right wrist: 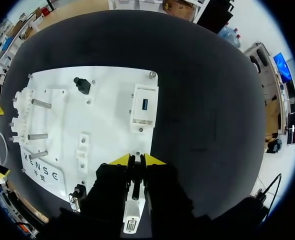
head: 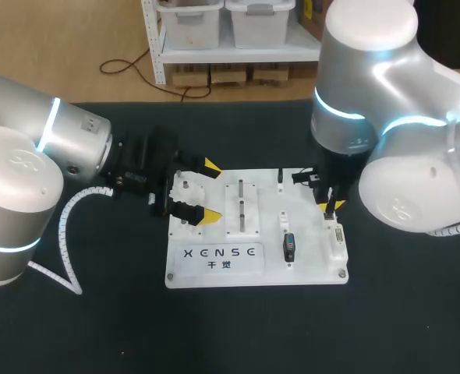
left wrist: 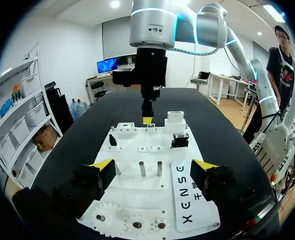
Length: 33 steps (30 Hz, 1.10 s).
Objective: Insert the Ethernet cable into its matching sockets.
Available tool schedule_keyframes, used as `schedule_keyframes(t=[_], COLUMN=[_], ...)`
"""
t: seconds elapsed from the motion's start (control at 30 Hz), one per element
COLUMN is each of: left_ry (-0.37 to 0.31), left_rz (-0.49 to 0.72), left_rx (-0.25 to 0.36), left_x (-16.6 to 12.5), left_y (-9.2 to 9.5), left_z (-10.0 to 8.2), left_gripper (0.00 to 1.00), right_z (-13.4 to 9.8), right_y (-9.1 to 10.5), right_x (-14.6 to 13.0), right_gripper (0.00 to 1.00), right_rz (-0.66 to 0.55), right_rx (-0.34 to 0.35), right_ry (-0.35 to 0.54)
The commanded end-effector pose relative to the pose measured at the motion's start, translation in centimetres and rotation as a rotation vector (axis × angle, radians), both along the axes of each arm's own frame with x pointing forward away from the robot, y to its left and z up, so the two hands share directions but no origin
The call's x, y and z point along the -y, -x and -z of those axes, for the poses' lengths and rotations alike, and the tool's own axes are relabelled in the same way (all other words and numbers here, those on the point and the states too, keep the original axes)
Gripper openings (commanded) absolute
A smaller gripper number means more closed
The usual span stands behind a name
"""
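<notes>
1. Board first, folks: we have the white board [head: 316, 266] lying flat on the dark table [head: 97, 327], with its lettered edge nearest.
2. Our left gripper [head: 211, 192] hovers over the board's left end with its fingers spread wide, and the gears [left wrist: 130, 222] sit below it.
3. Our right gripper [right wrist: 137, 160] hangs over the right edge, tips pressed close with only a slit between. We cannot tell what sits in that slit.
4. A white connector block [head: 336, 238] lies just near of it, and a socket block [right wrist: 143, 107] with a blue port lies just far of it.
5. A short black plug [head: 290, 247] stands between the steel pegs [head: 242, 218] and the right edge. We cannot tell whether it is the Ethernet end.
</notes>
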<state>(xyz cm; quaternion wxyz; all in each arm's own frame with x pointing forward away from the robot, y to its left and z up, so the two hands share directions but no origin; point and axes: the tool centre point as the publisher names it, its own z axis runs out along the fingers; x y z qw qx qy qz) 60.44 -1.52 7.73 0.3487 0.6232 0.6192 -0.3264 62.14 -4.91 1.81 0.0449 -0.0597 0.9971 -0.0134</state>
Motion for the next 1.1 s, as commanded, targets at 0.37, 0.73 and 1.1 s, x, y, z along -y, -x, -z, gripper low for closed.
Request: schedule_keyframes(t=[0.37,0.73,1.1], left_ry=[0.002,0.002,0.002], left_rz=[0.001,0.001,0.001], left_rx=[0.001,0.001,0.001], left_x=[0.0,0.0,0.0], left_y=[-0.1,-0.1,-0.1], left_z=[0.1,0.1,0.1], left_gripper=[1.00,1.00,1.00], right_z=[1.8,1.3,0.4], right_y=[0.4,0.0,-0.1], right_x=[0.3,0.5,0.6], right_gripper=[0.00,0.00,1.00], right_rz=[0.022,0.027,0.025], right_rx=[-0.026,0.003,0.027], right_ry=[0.006,0.010,-0.011])
